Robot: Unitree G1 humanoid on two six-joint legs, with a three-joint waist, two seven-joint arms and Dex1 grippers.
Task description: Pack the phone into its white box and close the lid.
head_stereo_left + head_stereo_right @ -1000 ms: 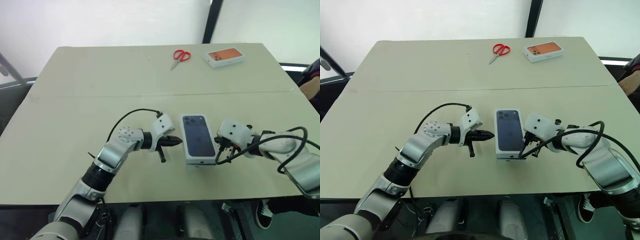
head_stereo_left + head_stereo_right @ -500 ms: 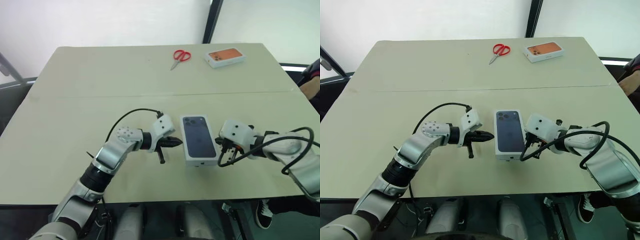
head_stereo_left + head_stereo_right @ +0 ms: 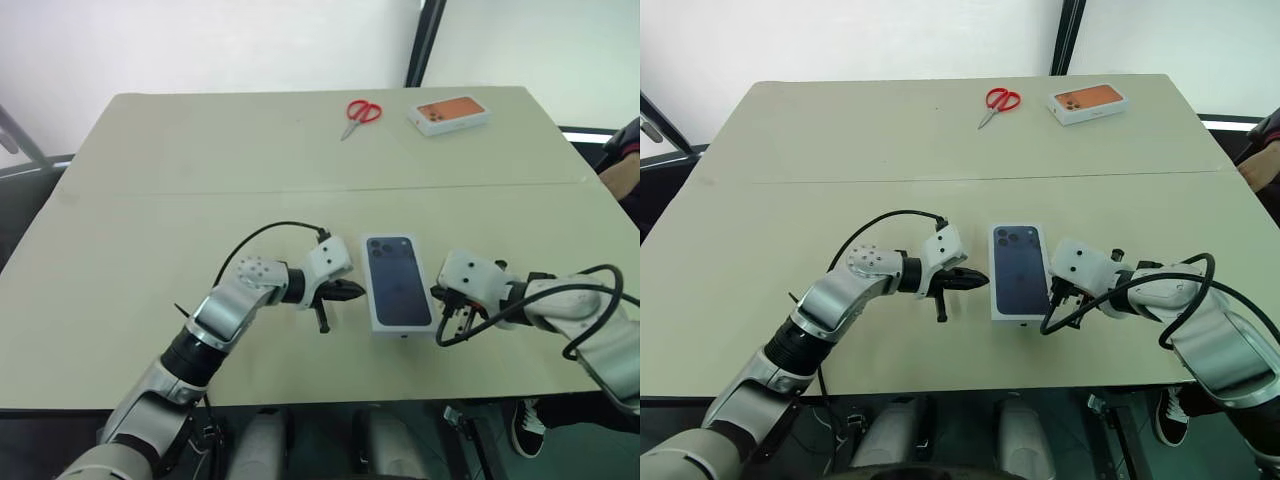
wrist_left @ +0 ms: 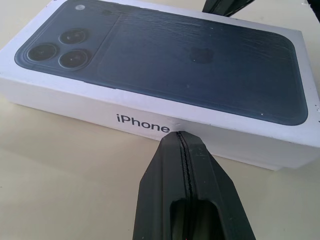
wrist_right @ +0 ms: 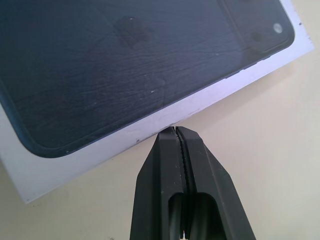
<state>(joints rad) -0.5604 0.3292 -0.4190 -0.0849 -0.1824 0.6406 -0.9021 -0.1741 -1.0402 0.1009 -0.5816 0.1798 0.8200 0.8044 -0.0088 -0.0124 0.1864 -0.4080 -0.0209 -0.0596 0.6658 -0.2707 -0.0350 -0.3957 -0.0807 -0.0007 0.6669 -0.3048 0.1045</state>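
Note:
The lid (image 3: 400, 280), white with a dark phone print on top, lies flat near the table's front middle and covers the white box. The phone itself is hidden. My left gripper (image 3: 358, 291) is shut, and its tip touches the lid's left side wall (image 4: 145, 122) by the "iPhone" lettering. At the opposite long side my right gripper (image 3: 443, 303) is also shut, with its tip against the lid's white edge (image 5: 165, 117). Neither gripper holds anything.
Red scissors (image 3: 362, 112) and a small white box with an orange top (image 3: 450, 113) lie at the far edge of the table (image 3: 150, 220). A person's arm (image 3: 625, 160) shows at the right border.
The lidded box and both gripper tips sit very slightly nearer the table's front edge than before. Both grippers have stayed shut at its sides.

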